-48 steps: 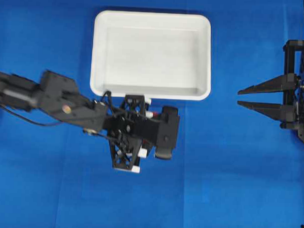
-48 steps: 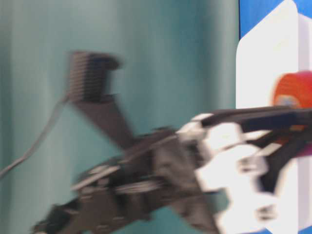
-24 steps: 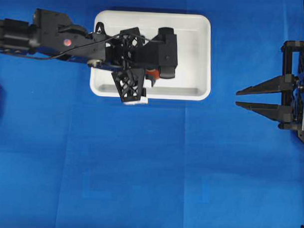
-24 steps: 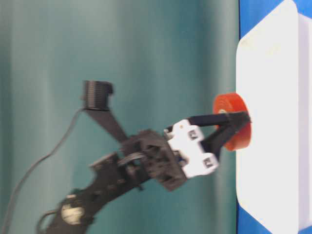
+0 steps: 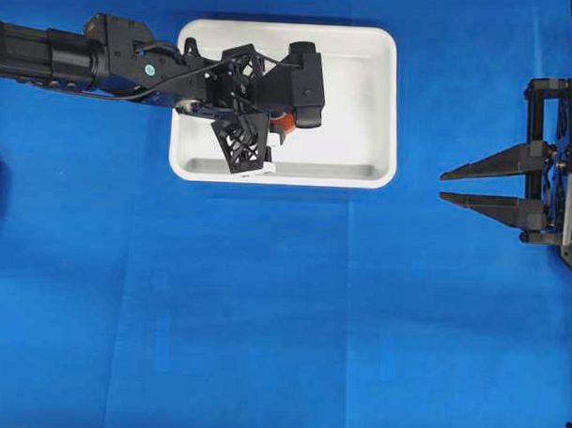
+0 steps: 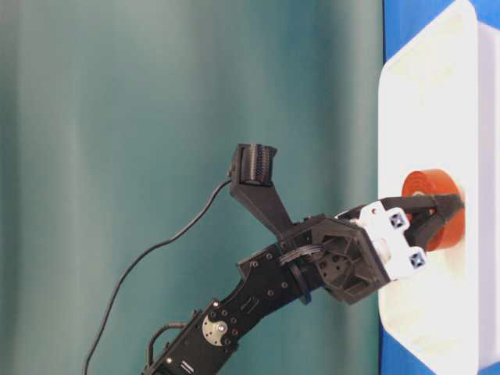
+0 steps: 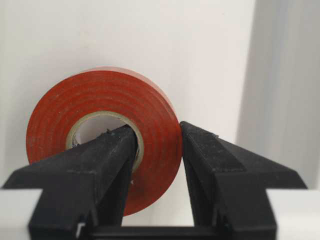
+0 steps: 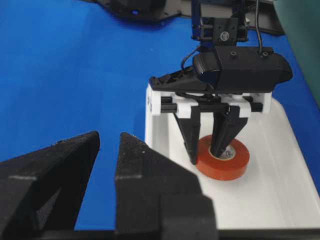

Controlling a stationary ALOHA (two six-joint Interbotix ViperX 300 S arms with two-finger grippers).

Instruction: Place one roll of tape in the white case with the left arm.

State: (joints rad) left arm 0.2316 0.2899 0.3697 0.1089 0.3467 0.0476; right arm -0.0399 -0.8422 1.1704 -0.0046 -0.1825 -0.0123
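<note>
Tape (image 5: 283, 125) overhead: inside white case (image 5: 376, 104), mostly hidden under left gripper (image 5: 270, 129). Left wrist view: one finger through the core, one outside, light pinch on the wall. Right wrist view: roll flat on case floor. Suggest spreading wider, then lifting straight up so the inner finger doesn't drag it.

The left arm (image 5: 103, 62) is black and jointed, with a thin black cable looping beside it and a small round marking on one segment. Its pincer (image 8: 212, 150) has white trim and two long black pointed fingers (image 7: 220, 170). The right pincer (image 5: 456, 184) is all black.
</note>
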